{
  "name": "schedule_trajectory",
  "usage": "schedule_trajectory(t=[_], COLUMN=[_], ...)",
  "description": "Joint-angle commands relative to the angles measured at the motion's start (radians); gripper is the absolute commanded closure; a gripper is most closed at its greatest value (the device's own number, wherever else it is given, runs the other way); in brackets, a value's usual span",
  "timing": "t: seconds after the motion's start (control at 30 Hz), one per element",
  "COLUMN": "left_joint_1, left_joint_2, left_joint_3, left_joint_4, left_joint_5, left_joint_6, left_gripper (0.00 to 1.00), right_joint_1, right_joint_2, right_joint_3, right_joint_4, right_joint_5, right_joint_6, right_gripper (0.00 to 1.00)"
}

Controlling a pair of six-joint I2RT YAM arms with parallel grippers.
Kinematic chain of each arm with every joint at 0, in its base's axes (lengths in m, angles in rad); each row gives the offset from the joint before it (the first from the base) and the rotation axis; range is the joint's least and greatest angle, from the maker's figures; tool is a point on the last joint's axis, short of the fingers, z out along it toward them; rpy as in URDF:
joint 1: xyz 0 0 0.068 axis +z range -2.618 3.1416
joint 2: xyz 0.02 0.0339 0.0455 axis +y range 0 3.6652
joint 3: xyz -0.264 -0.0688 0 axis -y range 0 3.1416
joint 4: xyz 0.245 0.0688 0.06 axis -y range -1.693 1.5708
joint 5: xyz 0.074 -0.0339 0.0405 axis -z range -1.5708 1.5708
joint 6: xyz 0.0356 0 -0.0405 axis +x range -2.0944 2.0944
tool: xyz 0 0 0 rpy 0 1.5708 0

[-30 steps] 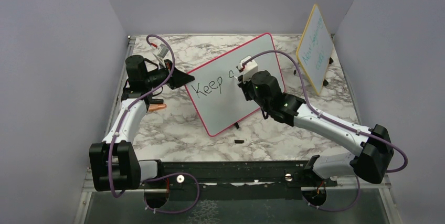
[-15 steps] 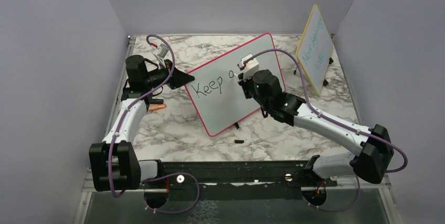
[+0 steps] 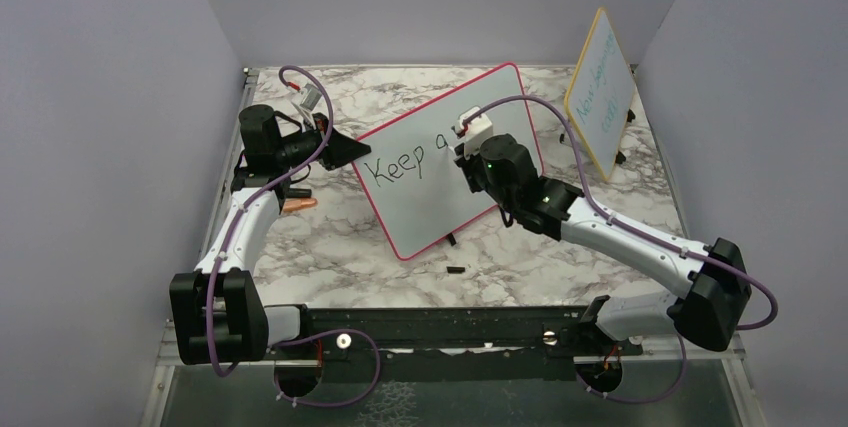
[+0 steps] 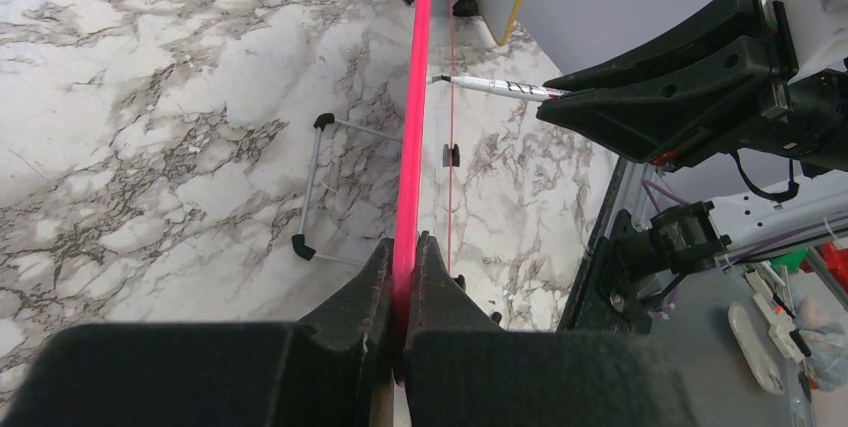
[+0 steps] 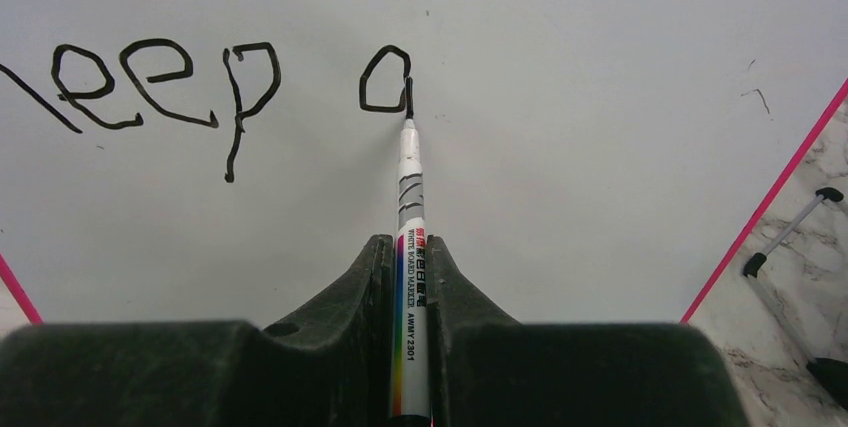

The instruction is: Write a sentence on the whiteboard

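Well, glossy rect. whiteboard [image 3: 425, 209], marble-look tabletop [image 3: 520, 267].

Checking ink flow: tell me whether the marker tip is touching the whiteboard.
Touching. The right wrist view shows the marker tip meeting the whiteboard right at the lower end of the black stroke, with no gap.
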Motion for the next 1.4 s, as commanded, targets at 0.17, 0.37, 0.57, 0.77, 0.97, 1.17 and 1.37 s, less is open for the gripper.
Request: schedule_trajectory(t=[0.17,0.37,0.57,0.77,0.97,1.17,1.37], left_joint_1=[-0.019,-0.019,-0.019,-0.019,-0.019,-0.018,-0.019], left_joint_2=[0.027,0.028,0.029,0.027,0.026,0.024,0.025], left_joint_3=[-0.006,-0.006,-0.006,-0.006,-0.007,-0.007,-0.007], left_joint_4=[-0.065,-0.064,-0.064,-0.065,-0.068,-0.071,-0.072], left_joint_5=[-0.039,-0.038,-0.04,-0.04,-0.041,-0.041,-0.041], left_joint_6=[0.086,0.085,0.086,0.086,0.085,0.088,0.09], left_gripper=[1.0,1.0,1.0,1.0,1.0,1.0,1.0], right_joint_1=[-0.008,-0.008,-0.007,-0.007,-0.008,-0.015,-0.045], right_joint_2=[-0.005,0.004,0.005,-0.007,-0.047,-0.085,-0.096], right_joint_3=[0.023,0.033,0.046,0.032,0.016,-0.002,-0.014], right_joint_4=[-0.123,-0.154,-0.159,-0.081,-0.028,-0.02,0.01], right_joint_5=[-0.062,-0.1,-0.157,-0.145,-0.111,-0.043,-0.049], right_joint_6=[0.018,0.013,0.006,0.036,0.041,0.042,0.041], right_gripper=[1.0,0.99,1.0,1.0,1.0,0.99,1.0])
